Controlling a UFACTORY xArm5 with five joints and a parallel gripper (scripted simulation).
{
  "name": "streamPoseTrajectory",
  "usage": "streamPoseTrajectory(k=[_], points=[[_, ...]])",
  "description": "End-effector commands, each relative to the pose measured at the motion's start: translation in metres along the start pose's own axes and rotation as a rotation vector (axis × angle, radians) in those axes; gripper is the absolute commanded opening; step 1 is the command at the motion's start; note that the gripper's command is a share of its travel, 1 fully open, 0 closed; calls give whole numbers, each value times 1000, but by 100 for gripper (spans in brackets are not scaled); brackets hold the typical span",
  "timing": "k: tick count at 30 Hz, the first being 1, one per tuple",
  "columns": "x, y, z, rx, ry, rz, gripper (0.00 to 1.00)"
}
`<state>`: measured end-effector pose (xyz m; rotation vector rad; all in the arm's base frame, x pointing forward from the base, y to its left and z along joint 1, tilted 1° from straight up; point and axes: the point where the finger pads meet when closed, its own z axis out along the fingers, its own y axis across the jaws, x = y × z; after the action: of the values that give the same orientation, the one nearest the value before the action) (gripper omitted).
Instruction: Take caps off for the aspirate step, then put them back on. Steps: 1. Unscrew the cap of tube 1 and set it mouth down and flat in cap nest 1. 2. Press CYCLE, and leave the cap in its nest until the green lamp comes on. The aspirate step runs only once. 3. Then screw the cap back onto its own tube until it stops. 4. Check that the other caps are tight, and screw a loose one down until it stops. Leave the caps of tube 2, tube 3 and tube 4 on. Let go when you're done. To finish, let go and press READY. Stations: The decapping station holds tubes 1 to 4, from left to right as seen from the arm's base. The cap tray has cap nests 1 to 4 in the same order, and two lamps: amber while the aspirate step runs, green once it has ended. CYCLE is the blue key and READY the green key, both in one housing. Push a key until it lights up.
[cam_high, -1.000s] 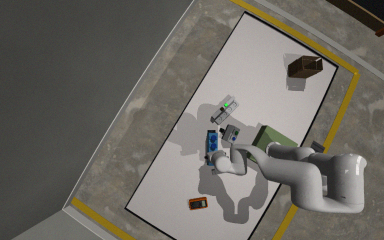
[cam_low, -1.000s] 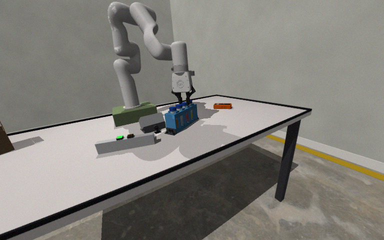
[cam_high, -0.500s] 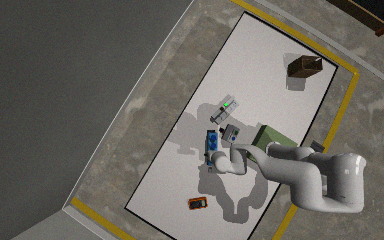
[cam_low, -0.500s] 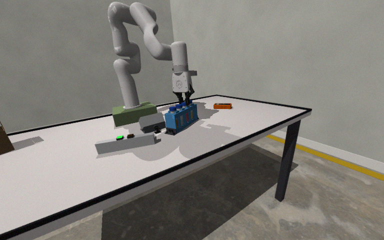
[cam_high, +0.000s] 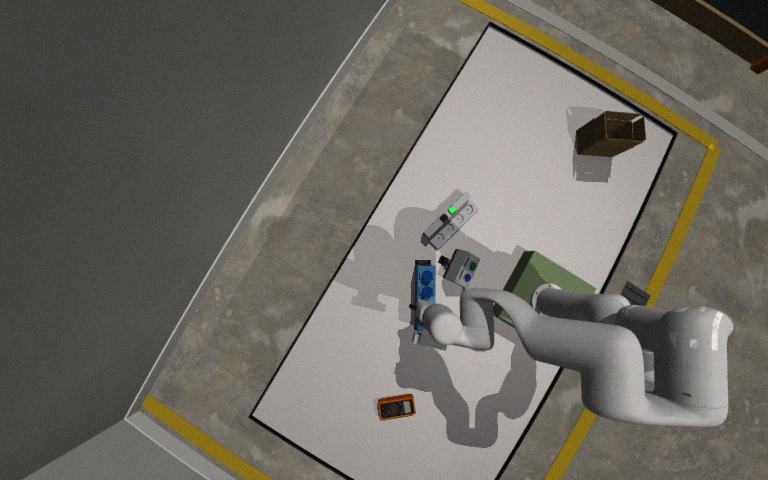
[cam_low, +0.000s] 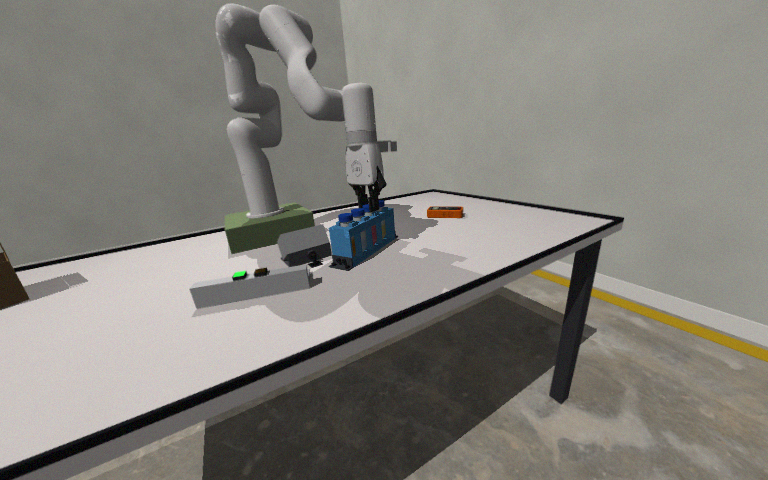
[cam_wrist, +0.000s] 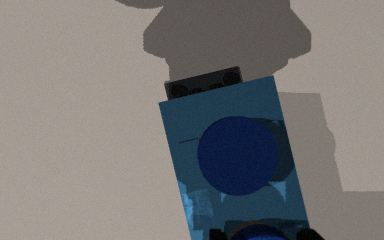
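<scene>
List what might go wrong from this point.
1. The end effector is shut on a blue cap in the decapping station. Pulling up before letting go could drag the tube or shift the station.
2. The neighbouring cap stands close by, so opening fingers may knock it.
3. The green lamp is lit, so turning this cap the loosening way would likely leave a tube uncapped.
</scene>
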<state>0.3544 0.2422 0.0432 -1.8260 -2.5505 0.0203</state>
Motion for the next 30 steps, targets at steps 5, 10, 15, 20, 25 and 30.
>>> streamPoseTrajectory(k=[5,10,15,20,25,30], points=[[0,1,-1,-4,-5,7,46],[0,1,-4,-4,-5,7,46],[0,1,-19,-4,-5,7,46],[0,1,-28,-4,-5,7,46],[0,1,-43,-5,-5,7,46],[0,1,-47,-5,-5,7,46]])
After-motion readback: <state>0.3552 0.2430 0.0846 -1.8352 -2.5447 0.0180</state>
